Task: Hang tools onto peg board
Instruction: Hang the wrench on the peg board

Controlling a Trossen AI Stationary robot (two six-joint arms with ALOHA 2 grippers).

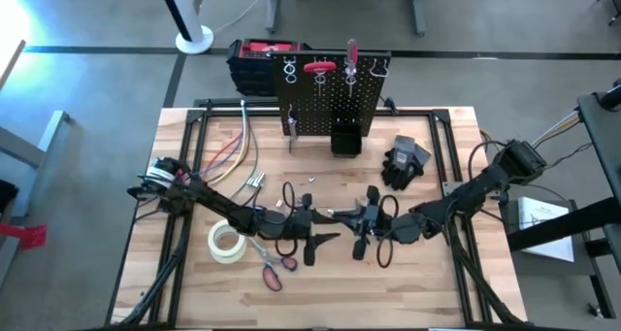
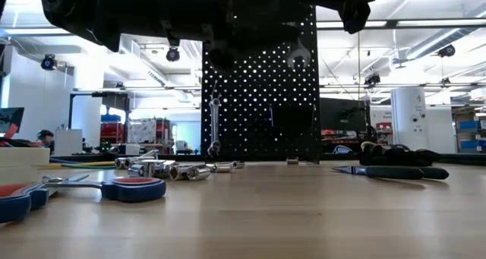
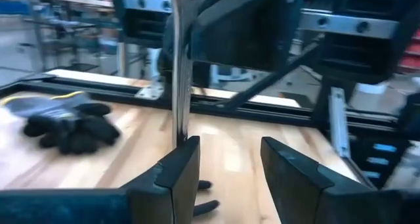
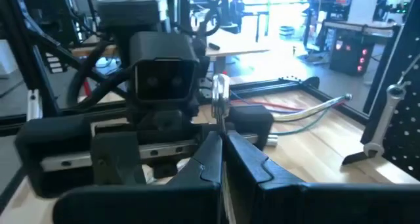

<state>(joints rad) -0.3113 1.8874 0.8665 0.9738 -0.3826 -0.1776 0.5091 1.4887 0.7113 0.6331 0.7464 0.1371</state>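
Finding: the right gripper [image 4: 222, 140] was closed on a slim silver wrench [image 4: 220, 96]. The shank was pinched between its fingertips and the ring end stood up above them. The left gripper [image 3: 230, 145] faced it nose to nose at mid-table with its fingers apart and nothing between them. In the left wrist view the wrench's lower end sat just beside the tip of one finger [image 3: 177, 168], at the edge of the gap rather than clearly inside it.

Judgement: a handover between the arms appeared to be in progress.

Recommendations:
- The left gripper should shift sideways so the shank sits centred between both pads before it closes.
- It should take hold below the right gripper's pinch, leaving the ring end free for a hook.
- The right gripper should release only once the left has closed firmly, or the wrench could pivot or drop.

The peg board [image 1: 330, 93] stood well beyond both grippers, at the far edge of the table [image 1: 437, 282]
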